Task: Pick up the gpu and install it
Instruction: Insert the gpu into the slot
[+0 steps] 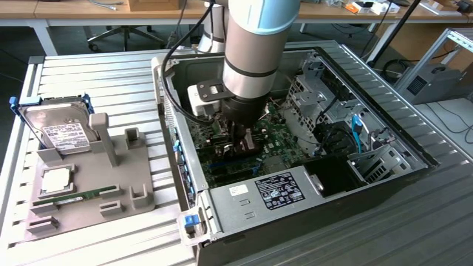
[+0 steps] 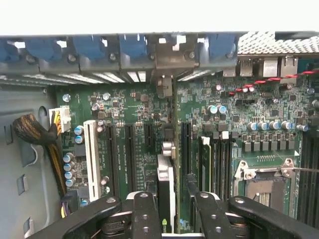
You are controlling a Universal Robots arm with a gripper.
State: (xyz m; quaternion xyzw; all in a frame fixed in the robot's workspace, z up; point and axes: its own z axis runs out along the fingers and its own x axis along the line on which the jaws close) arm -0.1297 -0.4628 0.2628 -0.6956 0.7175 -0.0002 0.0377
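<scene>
Exterior view, slatted metal table, workshop benches

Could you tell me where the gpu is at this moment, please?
The gpu stands edge-on between the tool's fingers, over the green motherboard inside the open computer case, among the black expansion slots.

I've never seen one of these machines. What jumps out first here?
The big grey robot arm plunging into an open computer case on the slatted table. Its gripper straddles the gpu, a thin card standing edge-on over the green motherboard. At the exterior view's left, a hard drive leans in a grey holder.
</scene>
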